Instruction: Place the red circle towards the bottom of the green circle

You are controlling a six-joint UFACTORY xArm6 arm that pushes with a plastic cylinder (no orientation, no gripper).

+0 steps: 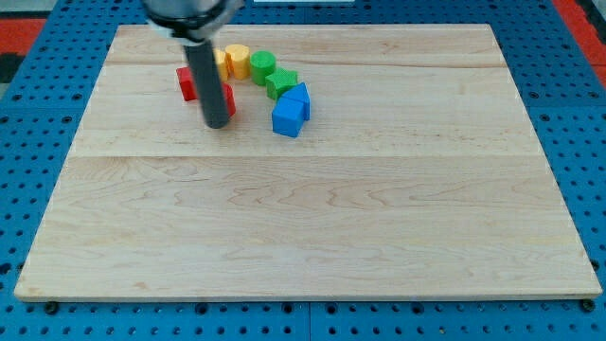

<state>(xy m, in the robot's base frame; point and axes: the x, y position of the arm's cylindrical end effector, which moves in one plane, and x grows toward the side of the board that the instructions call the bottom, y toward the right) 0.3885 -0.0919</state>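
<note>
My tip [218,125] rests on the wooden board [303,218] near the view's top left. A red block [228,98] sits just right of the rod and touches it; the rod hides much of it, so I cannot tell its shape. A second red block [186,83] lies just left of the rod. The green circle [262,66] lies up and to the right of my tip, apart from it. The red block by the rod is below and left of the green circle.
Two yellow blocks [233,61] lie left of the green circle. A second green block [281,84] lies below and right of it. Two blue blocks [290,116] lie right of my tip. Blue pegboard [28,142] surrounds the board.
</note>
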